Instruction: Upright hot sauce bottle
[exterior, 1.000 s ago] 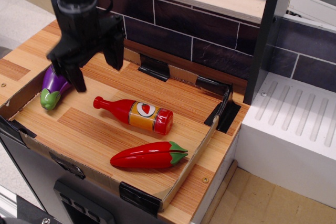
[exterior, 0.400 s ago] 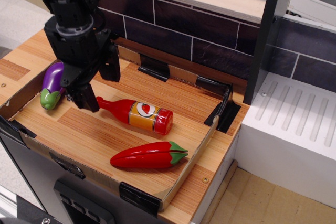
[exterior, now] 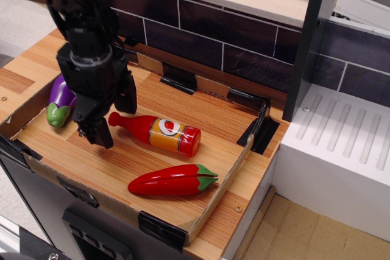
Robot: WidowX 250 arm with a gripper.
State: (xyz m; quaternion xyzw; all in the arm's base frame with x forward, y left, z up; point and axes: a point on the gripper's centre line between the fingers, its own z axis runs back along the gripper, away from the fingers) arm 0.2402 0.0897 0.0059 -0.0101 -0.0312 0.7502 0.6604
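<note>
Nearest, a chili pepper [exterior: 173, 180] is seen lying in the tray [exterior: 214, 182]. Just beyond it the hot sauce bottle [exterior: 156, 132] lies on its side, cap pointing left. The gripper [exterior: 114, 115] is spread wide around the cap. Far left lies an eggplant [exterior: 60, 101].

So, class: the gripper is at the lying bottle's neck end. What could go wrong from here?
1. The glossy bottle lies flat; the open gripper straddles only its narrow neck, so it may slip or roll.
2. The eggplant sits close beside the gripper and could be knocked.
3. A rolling bottle could hit the chili.
</note>
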